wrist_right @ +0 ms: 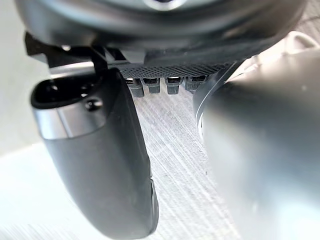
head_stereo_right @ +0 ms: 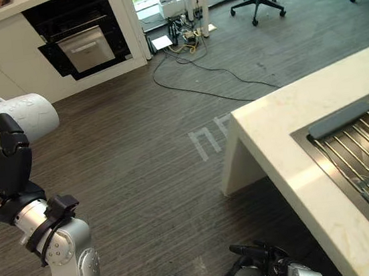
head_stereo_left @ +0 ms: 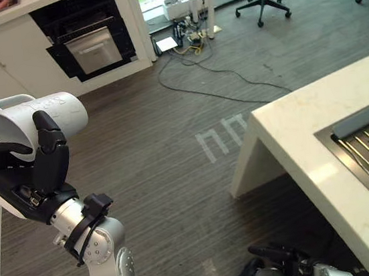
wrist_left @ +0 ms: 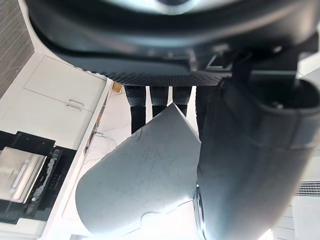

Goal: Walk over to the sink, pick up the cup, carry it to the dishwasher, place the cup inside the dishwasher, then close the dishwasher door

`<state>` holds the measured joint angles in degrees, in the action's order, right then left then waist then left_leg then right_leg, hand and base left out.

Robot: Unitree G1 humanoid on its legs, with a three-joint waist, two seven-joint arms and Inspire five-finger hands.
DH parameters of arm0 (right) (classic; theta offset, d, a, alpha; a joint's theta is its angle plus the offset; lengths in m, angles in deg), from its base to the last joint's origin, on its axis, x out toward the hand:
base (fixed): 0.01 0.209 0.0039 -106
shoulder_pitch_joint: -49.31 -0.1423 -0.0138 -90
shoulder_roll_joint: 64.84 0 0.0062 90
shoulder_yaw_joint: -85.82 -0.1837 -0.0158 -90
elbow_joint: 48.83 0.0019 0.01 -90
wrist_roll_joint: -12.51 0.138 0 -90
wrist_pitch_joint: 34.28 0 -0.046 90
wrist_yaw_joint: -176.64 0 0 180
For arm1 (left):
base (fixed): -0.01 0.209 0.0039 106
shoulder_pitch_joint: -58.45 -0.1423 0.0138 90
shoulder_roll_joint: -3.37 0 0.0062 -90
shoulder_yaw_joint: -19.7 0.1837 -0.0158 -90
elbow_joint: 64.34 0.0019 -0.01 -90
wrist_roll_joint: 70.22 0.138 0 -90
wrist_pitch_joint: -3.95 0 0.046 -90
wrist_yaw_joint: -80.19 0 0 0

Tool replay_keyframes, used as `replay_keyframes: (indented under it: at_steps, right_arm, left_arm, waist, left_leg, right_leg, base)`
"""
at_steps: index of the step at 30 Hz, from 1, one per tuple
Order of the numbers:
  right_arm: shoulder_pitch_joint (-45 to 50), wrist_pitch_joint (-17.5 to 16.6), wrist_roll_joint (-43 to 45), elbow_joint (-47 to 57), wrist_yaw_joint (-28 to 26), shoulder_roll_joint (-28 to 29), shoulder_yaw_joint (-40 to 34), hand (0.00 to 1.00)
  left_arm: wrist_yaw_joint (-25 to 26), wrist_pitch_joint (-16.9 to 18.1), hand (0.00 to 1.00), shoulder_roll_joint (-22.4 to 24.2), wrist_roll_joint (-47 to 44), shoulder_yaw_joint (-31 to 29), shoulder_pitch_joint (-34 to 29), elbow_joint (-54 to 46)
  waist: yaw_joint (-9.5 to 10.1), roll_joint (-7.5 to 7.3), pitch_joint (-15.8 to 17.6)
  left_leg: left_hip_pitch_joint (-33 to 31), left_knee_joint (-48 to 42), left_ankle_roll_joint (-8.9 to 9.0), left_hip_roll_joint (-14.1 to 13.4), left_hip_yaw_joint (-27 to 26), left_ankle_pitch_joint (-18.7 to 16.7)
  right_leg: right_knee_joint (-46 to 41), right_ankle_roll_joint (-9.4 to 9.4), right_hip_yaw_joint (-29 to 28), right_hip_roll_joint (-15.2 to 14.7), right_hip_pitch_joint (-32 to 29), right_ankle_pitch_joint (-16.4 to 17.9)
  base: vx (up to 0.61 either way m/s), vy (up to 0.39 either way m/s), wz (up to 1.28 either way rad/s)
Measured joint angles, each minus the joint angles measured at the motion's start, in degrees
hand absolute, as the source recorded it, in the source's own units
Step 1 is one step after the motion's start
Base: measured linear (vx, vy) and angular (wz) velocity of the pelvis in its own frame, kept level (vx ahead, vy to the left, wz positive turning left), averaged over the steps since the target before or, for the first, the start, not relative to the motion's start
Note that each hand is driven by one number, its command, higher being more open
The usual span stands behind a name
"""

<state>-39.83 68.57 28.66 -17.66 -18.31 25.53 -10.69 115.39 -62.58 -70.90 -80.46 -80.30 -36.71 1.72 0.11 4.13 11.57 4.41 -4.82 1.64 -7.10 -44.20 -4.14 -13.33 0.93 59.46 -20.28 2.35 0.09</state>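
Hanging low at the near edge, the right hand (head_stereo_left: 280,259) has relaxed, empty fingers. The left hand (head_stereo_left: 27,171) is curled round the white cup (head_stereo_left: 40,115), raised on its side, well apart from the counter (head_stereo_left: 304,123) and sink (head_stereo_left: 353,168). A firm, steady grip seems wise while walking to the open black appliance (head_stereo_left: 88,39) beyond.

So the left arm (head_stereo_left: 107,252) is silver-grey, chunky round joints, black collar at the wrist. The left robot hand (head_stereo_left: 30,174) is blocky matte black; right robot hand (head_stereo_left: 280,255) same black, dimpled palm.
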Motion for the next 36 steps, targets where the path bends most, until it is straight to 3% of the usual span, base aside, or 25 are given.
replay_keyframes:
  at_steps: [1,2,3,4,5,6,7,9,11,13,14,15,16,17,23,26,28,31,32,34,36]
  right_arm:
    - [0.5,-0.4,0.0,0.5,0.6,-0.6,-0.2,1.00]
    - [2.4,-1.3,0.3,2.0,0.7,-0.9,-1.7,1.00]
    - [3.4,-1.9,0.9,3.0,0.8,-0.8,-2.3,1.00]
    - [4.8,-3.2,3.1,4.5,0.7,-0.4,-2.4,1.00]
    - [5.0,-3.6,4.4,4.6,0.7,0.7,-2.7,1.00]
    - [4.9,-4.2,8.5,4.7,1.0,2.6,-2.9,1.00]
    - [4.9,-4.4,9.3,4.6,1.3,2.9,-2.9,1.00]
    - [4.2,-4.8,11.1,5.7,1.8,4.4,-3.1,1.00]
    - [4.1,-4.8,10.8,8.2,1.6,4.6,-1.5,1.00]
    - [4.2,-4.7,11.7,10.1,1.8,4.7,1.0,1.00]
    - [4.4,-4.4,13.8,10.6,2.2,4.9,2.6,1.00]
    - [5.0,-3.6,15.4,10.9,2.7,6.0,3.1,1.00]
    - [5.4,-3.5,15.5,10.8,3.2,6.6,3.1,1.00]
    - [7.1,-3.0,16.5,12.1,4.8,6.5,3.5,1.00]
    - [7.9,-3.7,16.5,12.4,4.2,6.8,3.3,1.00]
    - [10.9,-8.5,17.5,12.9,-0.4,8.8,0.1,1.00]
    - [12.6,-11.5,17.5,12.6,-3.4,10.0,-2.1,1.00]
    - [16.5,-17.6,17.5,10.1,-8.6,11.6,-5.1,1.00]
    - [18.0,-19.7,17.4,8.9,-10.7,12.3,-6.4,1.00]
    - [19.2,-22.7,17.4,5.6,-13.2,12.7,-6.9,1.00]
    - [20.4,-23.2,17.1,4.4,-14.6,12.5,-6.9,1.00]
  left_arm:
    - [-0.2,-0.5,0.00,-1.4,-0.6,-0.4,0.1,-0.7]
    - [-1.1,-1.0,0.00,-2.6,-2.4,0.2,1.2,-0.6]
    - [-1.7,-1.0,0.00,-3.1,-3.4,0.8,2.1,-0.3]
    - [-2.2,-0.8,0.00,-3.8,-5.0,3.0,4.2,0.6]
    - [-2.6,-0.1,0.00,-4.1,-6.1,4.6,5.8,2.5]
    - [-3.2,-0.1,0.00,-4.2,-6.8,6.6,7.6,6.0]
    - [-3.2,-0.1,0.00,-4.1,-6.8,6.9,7.8,6.6]
    - [-3.2,-0.7,0.00,-2.9,-6.8,8.4,7.2,10.5]
    - [-3.2,-1.5,0.00,-2.2,-6.7,9.4,6.1,11.1]
    - [-3.2,-1.6,0.00,-2.2,-6.5,12.0,5.9,11.2]
    - [-3.6,-1.6,0.00,-3.1,-6.4,14.4,6.0,11.2]
    - [-5.0,-1.7,0.00,-4.6,-5.7,16.3,6.0,11.2]
    - [-5.9,-1.8,0.00,-5.2,-5.5,17.2,5.9,11.2]
    - [-14.7,-3.1,0.00,-3.4,-5.4,20.5,2.9,10.7]
    - [-14.4,-3.1,0.00,-2.9,-5.4,19.6,2.9,10.7]
    - [-14.2,-3.1,0.00,-1.1,-5.4,20.1,4.1,10.7]
    - [-14.1,-3.1,0.00,0.3,-5.1,21.0,5.1,10.7]
    - [-14.0,-2.8,0.00,1.7,-3.2,21.5,6.0,10.7]
    - [-14.0,-2.4,0.00,1.8,-3.1,21.4,6.3,10.7]
    - [-14.0,-1.3,0.00,1.3,-3.0,20.9,6.1,10.6]
    - [-13.9,-0.3,0.00,1.1,-3.0,19.5,5.8,10.6]
  waist:
    - [0.26,0.16,-0.1]
    - [0.06,0.45,-0.3]
    - [-0.13,0.47,-0.4]
    - [-0.56,0.70,-0.3]
    - [-0.66,0.72,-0.5]
    - [-0.70,0.73,-0.5]
    - [-0.71,0.71,-0.5]
    - [-0.49,0.36,-0.6]
    - [-0.37,0.31,-0.4]
    - [-0.23,0.39,-0.5]
    - [-0.29,-0.41,-0.8]
    - [-0.18,-3.33,-1.7]
    - [0.19,-4.75,-2.1]
    - [0.34,-4.14,-2.9]
    - [0.06,-4.08,-3.1]
    - [-2.88,-4.36,-3.3]
    - [-3.70,-4.42,-3.3]
    - [-4.58,-5.25,-4.3]
    - [-4.65,-5.38,-5.1]
    - [-4.23,-5.97,-5.9]
    - [-4.25,-5.96,-6.1]
  left_leg:
    - [-0.2,1.8,-0.91,2.7,3.4,0.6]
    - [-0.3,3.4,-2.40,5.3,8.1,1.4]
    - [-0.2,3.9,-3.07,6.1,11.3,1.8]
    - [-0.6,4.3,-4.32,6.8,17.7,2.3]
    - [-1.3,4.3,-5.05,7.0,22.4,2.7]
    - [-1.6,4.7,-6.22,7.7,29.8,3.1]
    - [-1.6,4.8,-6.25,8.0,31.0,3.1]
    - [-0.5,5.2,-7.47,9.3,37.1,2.3]
    - [1.7,4.8,-7.92,8.3,37.5,0.6]
    - [3.2,3.0,-6.35,5.8,37.6,-2.1]
    - [3.2,0.1,-5.23,4.7,37.5,-4.7]
    - [3.1,-3.6,-3.60,5.0,36.9,-7.8]
    - [3.2,-5.5,-2.82,5.3,36.5,-9.6]
    - [5.8,-5.5,4.23,-1.8,28.2,-9.4]
    - [6.7,-5.9,4.38,-1.8,26.2,-9.9]
    - [6.8,-5.7,4.45,-1.7,26.0,-9.9]
    - [7.4,-5.7,4.44,-1.5,25.7,-9.9]
    - [9.0,-5.5,4.69,-0.4,25.1,-10.2]
    - [9.1,-5.5,4.29,-0.6,25.2,-11.8]
    - [9.0,-6.9,5.29,-1.0,25.1,-13.7]
    - [8.4,-9.5,5.75,-2.4,26.0,-15.8]
  right_leg:
    - [-2.9,-0.32,-1.6,-2.6,0.0,-0.3]
    - [-7.1,-1.32,-7.1,-5.3,0.1,-0.7]
    - [-9.7,-2.00,-11.2,-6.5,0.0,-1.2]
    - [-14.4,-2.17,-20.3,-6.4,-1.0,-0.3]
    - [-16.0,-0.37,-27.3,-3.2,-1.4,4.2]
    - [-16.3,0.01,-35.5,3.0,-2.0,9.9]
    - [-16.3,0.03,-36.4,4.0,-2.3,10.7]
    - [-15.7,0.73,-41.5,8.9,-7.2,13.7]
    - [-14.5,0.93,-43.6,11.5,-11.4,13.6]
    - [-8.8,1.09,-45.2,14.9,-14.1,10.7]
    - [-1.3,1.07,-47.2,16.0,-14.3,5.9]
    - [4.8,0.44,-49.0,14.2,-12.9,-0.6]
    - [4.8,-0.41,-47.6,12.7,-12.3,-7.7]
    - [-5.5,-1.11,-42.0,13.4,-9.6,3.4]
    - [-5.2,-1.16,-43.7,14.5,-10.4,3.2]
    - [-5.6,-1.06,-43.7,14.3,-10.6,3.3]
    - [-6.7,-0.81,-44.0,13.9,-10.6,3.9]
    - [-12.0,-0.18,-45.0,12.4,-11.6,7.4]
    - [-14.1,-0.14,-45.6,12.2,-12.4,9.1]
    - [-17.9,-0.24,-46.5,12.0,-13.5,11.7]
    - [-20.2,-0.21,-46.0,12.4,-13.9,14.8]
  base:
    - [-0.03,0.289,1.45]
    - [0.01,0.285,1.79]
    - [0.06,0.296,2.42]
    - [0.08,0.175,2.46]
    - [0.09,0.033,3.29]
    - [0.07,-0.054,2.42]
    - [0.08,-0.068,2.40]
    - [0.11,-0.064,1.54]
    - [0.23,-0.117,0.71]
    - [0.26,-0.163,0.34]
    - [0.34,-0.196,0.39]
    - [0.38,-0.228,0.38]
    - [0.25,-0.164,0.24]
    - [0.09,-0.071,0.04]
    - [0.00,0.003,-0.17]
    - [0.03,0.017,-0.09]
    - [0.00,0.004,-0.02]
    - [-0.01,-0.018,-0.03]
    - [-0.01,-0.046,-0.08]
    - [0.06,-0.092,-0.02]
    - [0.11,-0.119,0.14]
